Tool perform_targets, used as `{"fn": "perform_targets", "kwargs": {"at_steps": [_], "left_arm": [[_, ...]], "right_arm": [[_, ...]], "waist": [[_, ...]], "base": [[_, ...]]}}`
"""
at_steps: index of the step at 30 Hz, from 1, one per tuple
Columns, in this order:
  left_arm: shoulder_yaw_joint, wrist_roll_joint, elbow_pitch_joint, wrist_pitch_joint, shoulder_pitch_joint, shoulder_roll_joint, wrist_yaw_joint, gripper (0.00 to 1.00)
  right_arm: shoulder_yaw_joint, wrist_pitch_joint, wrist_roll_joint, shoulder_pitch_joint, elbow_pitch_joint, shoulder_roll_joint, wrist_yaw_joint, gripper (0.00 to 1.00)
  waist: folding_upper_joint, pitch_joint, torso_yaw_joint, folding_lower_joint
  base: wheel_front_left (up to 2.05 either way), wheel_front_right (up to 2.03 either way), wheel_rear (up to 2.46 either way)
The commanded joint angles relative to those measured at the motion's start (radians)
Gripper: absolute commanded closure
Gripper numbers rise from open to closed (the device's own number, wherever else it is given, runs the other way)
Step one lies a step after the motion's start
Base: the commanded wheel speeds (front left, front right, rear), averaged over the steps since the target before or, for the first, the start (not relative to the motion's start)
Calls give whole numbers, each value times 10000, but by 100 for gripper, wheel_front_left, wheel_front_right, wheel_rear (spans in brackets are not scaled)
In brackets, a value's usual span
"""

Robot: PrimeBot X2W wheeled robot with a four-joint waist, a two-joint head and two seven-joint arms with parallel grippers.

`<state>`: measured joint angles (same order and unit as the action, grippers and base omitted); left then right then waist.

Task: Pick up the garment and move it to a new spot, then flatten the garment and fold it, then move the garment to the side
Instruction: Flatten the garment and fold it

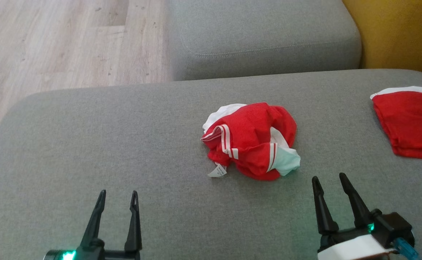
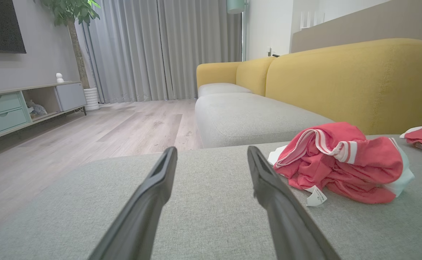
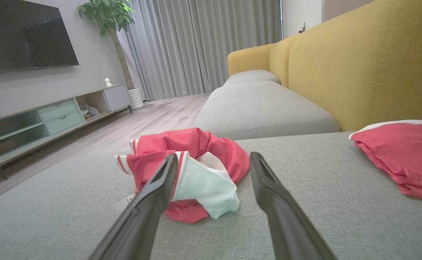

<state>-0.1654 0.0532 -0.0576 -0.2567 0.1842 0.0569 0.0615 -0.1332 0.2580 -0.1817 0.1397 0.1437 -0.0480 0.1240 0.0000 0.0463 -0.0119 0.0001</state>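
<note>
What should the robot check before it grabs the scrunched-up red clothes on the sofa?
1. The left gripper is open and empty: ok.
2. The right gripper is open and empty: ok.
3. The crumpled garment lies free on the grey cushion, nothing on top: ok.
4. It is already flat: not ok, it is bunched up.
5. The second red garment lies apart at the right, not tangled with it: ok.
6. Bare cushion on the left for a new spot: ok.

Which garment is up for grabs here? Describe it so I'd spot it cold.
On the grey sofa cushion nearest the robot, look near its middle. The crumpled garment is a red-and-white heap with a white tag; the other red garment lies flat at the right edge.
</note>
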Motion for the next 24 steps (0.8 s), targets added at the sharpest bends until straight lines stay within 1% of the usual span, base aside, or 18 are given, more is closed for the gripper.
{"fn": "perform_targets", "kwargs": {"at_steps": [1, 4, 6, 11, 13, 17, 20, 24], "left_arm": [[227, 103, 307, -51, -422, -65, 26, 0], [71, 30, 250, -51, -573, -65, -102, 0], [-110, -123, 168, -51, -850, -65, -281, 0], [-1076, -787, -466, -51, -2107, 130, -1055, 0], [-1537, -1045, -777, -51, -2771, 205, -1238, 0], [-2111, -1228, -1347, -51, -3767, 275, -1426, 0], [-2685, -1458, -2239, -51, -4676, 443, -1573, 0], [-3069, -1426, -3193, -51, -5639, 607, -1663, 0]], "right_arm": [[-204, 38, 88, -275, -278, -27, 67, 0], [-200, 38, 102, -329, -296, -26, 67, 0], [-217, 38, 122, -392, -324, -26, 67, 0], [-399, 38, 194, -691, -401, -30, 67, 0], [-435, 38, 217, -803, -433, -52, 67, 0], [-481, 38, 260, -959, -476, -98, 67, 0], [-571, 38, 290, -1130, -495, -159, 67, 0], [-640, 38, 310, -1388, -523, -187, 67, 0]], "waist": [[0, -60, 14, -1], [0, -191, 40, -1], [0, -335, 72, -1], [0, -808, 325, -1], [0, -1020, 454, -1], [0, -1325, 689, -1], [0, -1611, 939, -1], [0, -1984, 1332, -1]], "base": [[0, 0, 0], [0, 0, 0], [0, 0, 0], [0, 0, 0], [0, 0, 0], [0, 0, 0], [0, 0, 0], [0, 0, 0]]}}
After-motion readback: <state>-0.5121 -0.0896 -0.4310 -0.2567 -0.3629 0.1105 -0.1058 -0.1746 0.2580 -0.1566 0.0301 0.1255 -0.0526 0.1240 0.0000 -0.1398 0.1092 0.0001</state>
